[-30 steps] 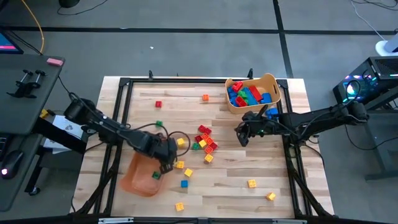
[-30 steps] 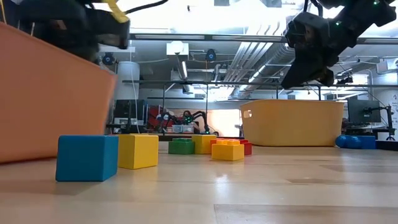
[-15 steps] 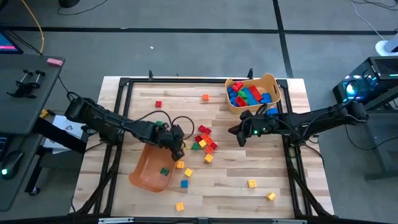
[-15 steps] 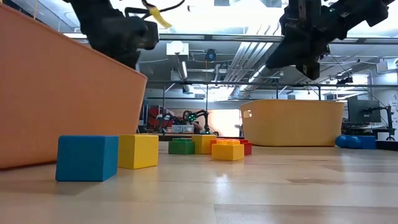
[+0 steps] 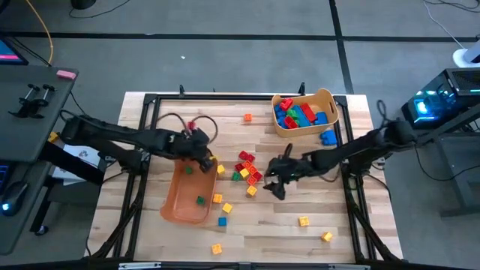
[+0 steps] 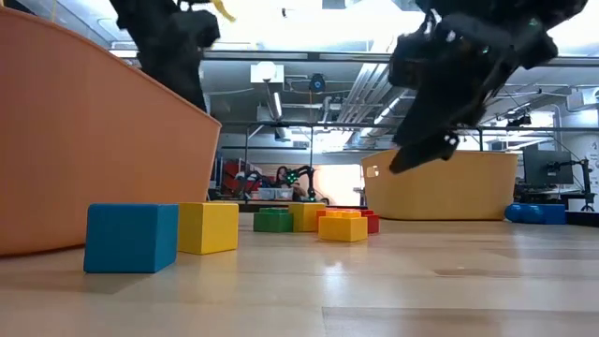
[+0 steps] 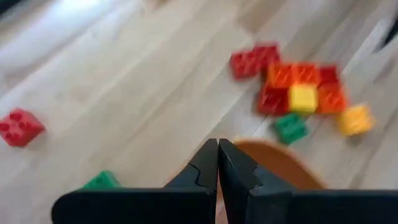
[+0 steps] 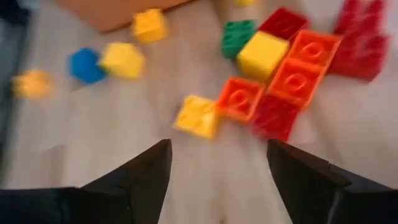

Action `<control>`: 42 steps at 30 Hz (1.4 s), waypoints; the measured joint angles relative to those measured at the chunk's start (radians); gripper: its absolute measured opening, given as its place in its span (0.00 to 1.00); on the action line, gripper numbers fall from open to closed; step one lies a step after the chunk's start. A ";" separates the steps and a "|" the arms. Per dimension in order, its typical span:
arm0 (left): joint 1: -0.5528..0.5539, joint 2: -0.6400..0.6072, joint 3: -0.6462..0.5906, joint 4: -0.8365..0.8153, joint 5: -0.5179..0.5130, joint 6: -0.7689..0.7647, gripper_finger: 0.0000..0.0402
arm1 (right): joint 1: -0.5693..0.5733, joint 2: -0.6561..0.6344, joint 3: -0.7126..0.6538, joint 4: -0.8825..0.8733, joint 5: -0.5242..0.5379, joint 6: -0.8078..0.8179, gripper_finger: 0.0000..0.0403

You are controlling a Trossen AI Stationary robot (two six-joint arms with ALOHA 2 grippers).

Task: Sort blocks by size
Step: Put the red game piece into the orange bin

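The blocks lie scattered on the wooden table. A tight cluster of red, orange, yellow and green ones sits mid-table. My right gripper hangs open just right of and above that cluster, touching nothing. My left gripper is shut at the far end of an orange bin. That bin holds two green blocks. In the low view, the bin's rim slopes down toward the left gripper. My left gripper is clear above the orange bin's rim at its far end, slanting down. The bin rests flat on the table.
A tan bin of large red, blue and green blocks stands at the far right, with a blue block beside it. Single blocks lie far left, far middle, near right and near the orange bin.
My left gripper has gone toward the far edge and up, and the orange bin has swung round with it. My right gripper has moved left and down toward the block cluster and has opened.
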 joint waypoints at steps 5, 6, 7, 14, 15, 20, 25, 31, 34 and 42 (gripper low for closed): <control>-0.002 -0.110 0.000 0.044 -0.054 -0.007 0.00 | 0.012 0.137 0.141 -0.123 0.195 -0.027 0.65; -0.002 -0.129 0.000 0.053 -0.056 -0.008 0.00 | 0.012 0.160 0.167 -0.139 0.209 -0.031 0.65; -0.002 -0.147 0.000 0.061 -0.057 -0.007 0.00 | 0.012 0.181 0.188 -0.149 0.209 -0.042 0.65; -0.004 -0.266 0.000 0.115 -0.062 -0.006 0.00 | 0.012 0.289 0.266 -0.225 0.162 -0.056 0.65; -0.006 -0.278 0.000 0.117 -0.063 -0.006 0.00 | 0.012 0.296 0.266 -0.236 0.171 -0.042 0.65; -0.021 -0.322 0.000 0.127 -0.094 0.019 0.00 | -0.002 0.306 0.254 -0.244 0.221 0.009 0.65; -0.023 -0.328 0.000 0.125 -0.105 0.033 0.00 | -0.031 0.305 0.254 -0.265 0.232 0.001 0.65; -0.023 -0.328 0.000 0.125 -0.103 0.053 0.00 | -0.055 0.305 0.254 -0.290 0.229 -0.050 0.65; -0.023 -0.328 0.000 0.125 -0.103 0.054 0.00 | -0.054 0.312 0.249 -0.294 0.195 -0.113 0.65; -0.023 -0.328 0.000 0.136 -0.110 0.055 0.00 | -0.054 0.321 0.226 -0.271 0.159 -0.305 0.64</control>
